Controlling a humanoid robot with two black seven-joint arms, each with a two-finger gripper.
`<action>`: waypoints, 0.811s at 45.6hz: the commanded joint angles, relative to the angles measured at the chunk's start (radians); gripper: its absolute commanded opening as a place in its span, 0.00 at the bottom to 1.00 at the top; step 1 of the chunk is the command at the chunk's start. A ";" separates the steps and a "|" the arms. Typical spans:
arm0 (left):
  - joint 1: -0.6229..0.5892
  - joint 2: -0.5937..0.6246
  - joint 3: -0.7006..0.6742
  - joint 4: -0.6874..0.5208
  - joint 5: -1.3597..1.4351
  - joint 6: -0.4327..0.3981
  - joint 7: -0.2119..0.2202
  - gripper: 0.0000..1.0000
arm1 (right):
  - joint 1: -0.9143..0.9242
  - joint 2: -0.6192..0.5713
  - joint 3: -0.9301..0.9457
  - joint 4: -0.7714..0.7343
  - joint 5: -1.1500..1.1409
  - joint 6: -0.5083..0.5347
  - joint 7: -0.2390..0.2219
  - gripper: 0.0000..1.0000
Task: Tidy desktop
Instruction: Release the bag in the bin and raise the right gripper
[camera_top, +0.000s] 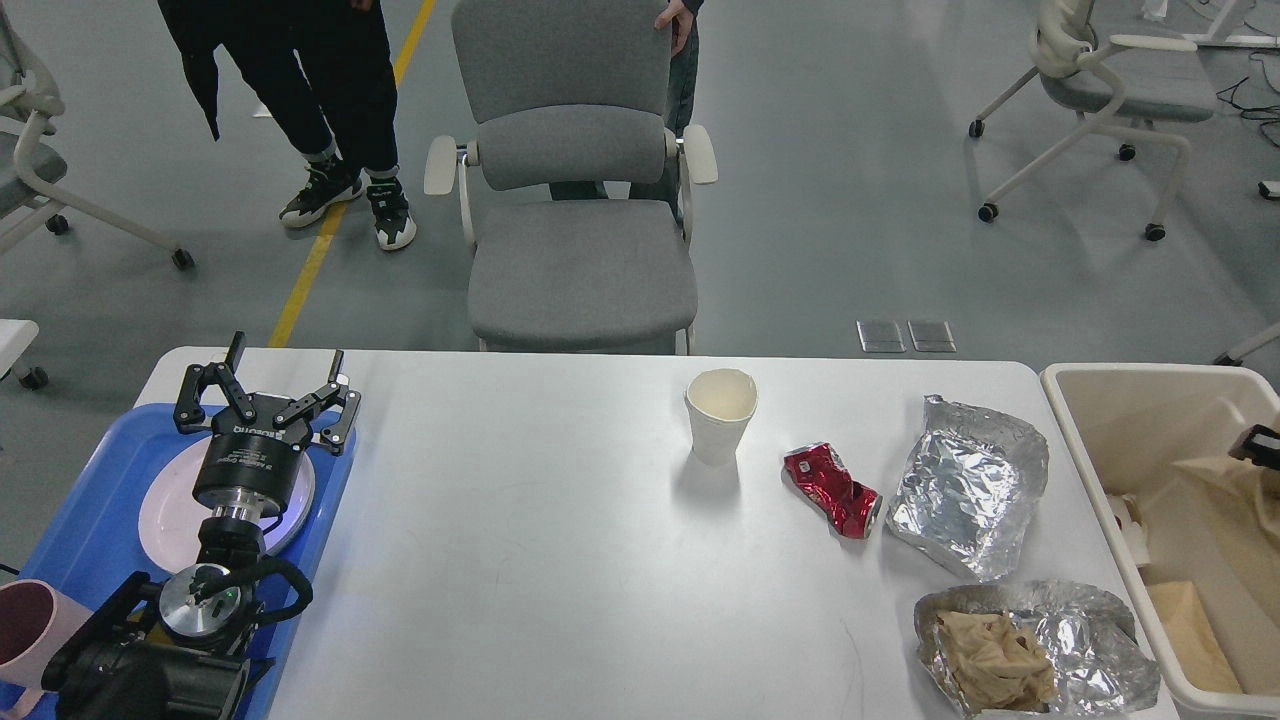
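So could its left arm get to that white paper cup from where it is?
Probably yes: the left gripper hovers open over the blue plastic tray, and only bare white desktop lies between it and the white paper cup.

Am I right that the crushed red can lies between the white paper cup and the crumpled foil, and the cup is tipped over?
Not quite: the head view shows the paper cup standing upright. The red can does lie between it and the foil.

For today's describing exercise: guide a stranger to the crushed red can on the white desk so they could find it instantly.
Start at the white desktop and look to its right half, between the upright paper cup and the beige bin. The crushed red can lies on its side between the cup and a crumpled foil sheet. It is the only red thing there; its neighbours are white or silver.
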 joint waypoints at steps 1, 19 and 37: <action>0.000 0.000 -0.001 0.000 0.000 0.000 0.000 0.96 | -0.172 0.111 0.050 -0.159 -0.035 -0.154 0.005 0.00; 0.000 0.000 -0.001 0.000 0.000 0.000 0.000 0.96 | -0.378 0.236 0.060 -0.291 -0.047 -0.326 0.008 0.00; 0.000 0.000 0.000 0.000 0.000 0.000 -0.001 0.96 | -0.394 0.205 0.148 -0.291 -0.049 -0.334 0.004 0.71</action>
